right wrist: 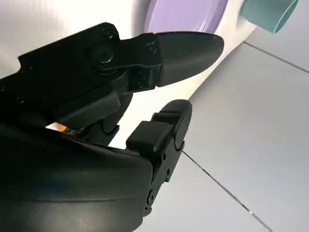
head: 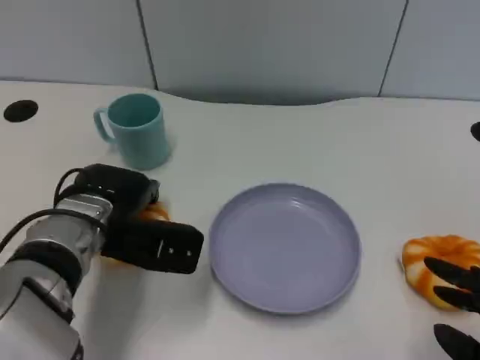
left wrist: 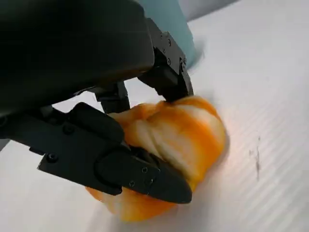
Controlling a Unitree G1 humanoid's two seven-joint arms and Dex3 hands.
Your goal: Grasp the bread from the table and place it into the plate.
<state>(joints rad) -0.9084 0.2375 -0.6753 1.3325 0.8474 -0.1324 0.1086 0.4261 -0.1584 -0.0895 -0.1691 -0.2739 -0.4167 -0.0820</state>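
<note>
Left hand (head: 150,244) closed around an orange bread (left wrist: 169,145) on the tabletop (head: 315,142), at nine o'clock of the lilac plate (head: 285,247). Second bread (head: 439,266) at three o'clock, below the fingertips of the empty, spread right hand (head: 457,300). Plate between both.

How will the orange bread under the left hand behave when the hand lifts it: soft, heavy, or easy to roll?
The bread looks puffy and lobed, so it probably squashes a little under the left hand fingers. It seems light for its size. Its lumpy shape suggests that it would not roll far if dropped.
</note>
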